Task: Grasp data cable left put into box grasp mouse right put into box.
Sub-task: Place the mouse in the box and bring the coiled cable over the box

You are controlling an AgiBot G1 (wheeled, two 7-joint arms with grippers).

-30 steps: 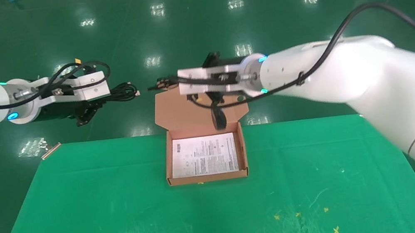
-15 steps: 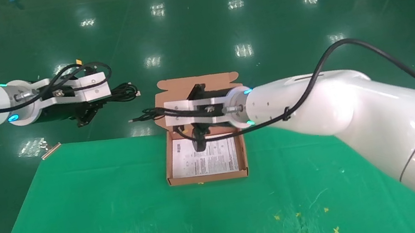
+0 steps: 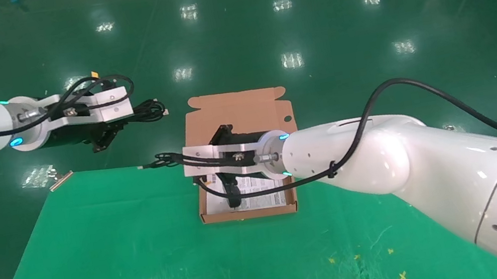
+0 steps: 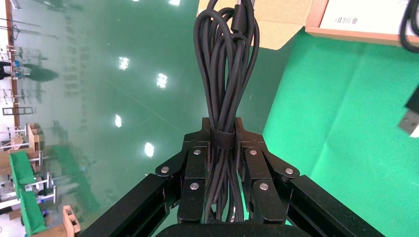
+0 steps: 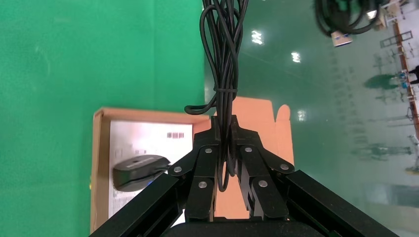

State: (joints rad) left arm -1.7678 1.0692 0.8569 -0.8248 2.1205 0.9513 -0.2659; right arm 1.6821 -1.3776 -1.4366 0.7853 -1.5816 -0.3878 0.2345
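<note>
Right gripper (image 5: 225,148), jaws clamped on the cord, dangles the small black oval mouse (image 5: 140,171) just above the shallow cardboard box (image 3: 203,211)'s white sheet; lower first, then release. Left gripper (image 4: 223,148), jaws pinching the black looped data cable (image 4: 225,69), is parked well left of the box.

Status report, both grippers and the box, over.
Right gripper shut on mouse cord, mouse hanging over box. Left gripper shut on data cable, held off-table. Nothing in the way.

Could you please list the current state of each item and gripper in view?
Box: open, lid flap up, white sheet inside.
Mouse: hanging by its cord over the box.
Data cable: bundled, held off the table.
Left gripper: shut on data cable.
Right gripper: shut on mouse cord.
</note>
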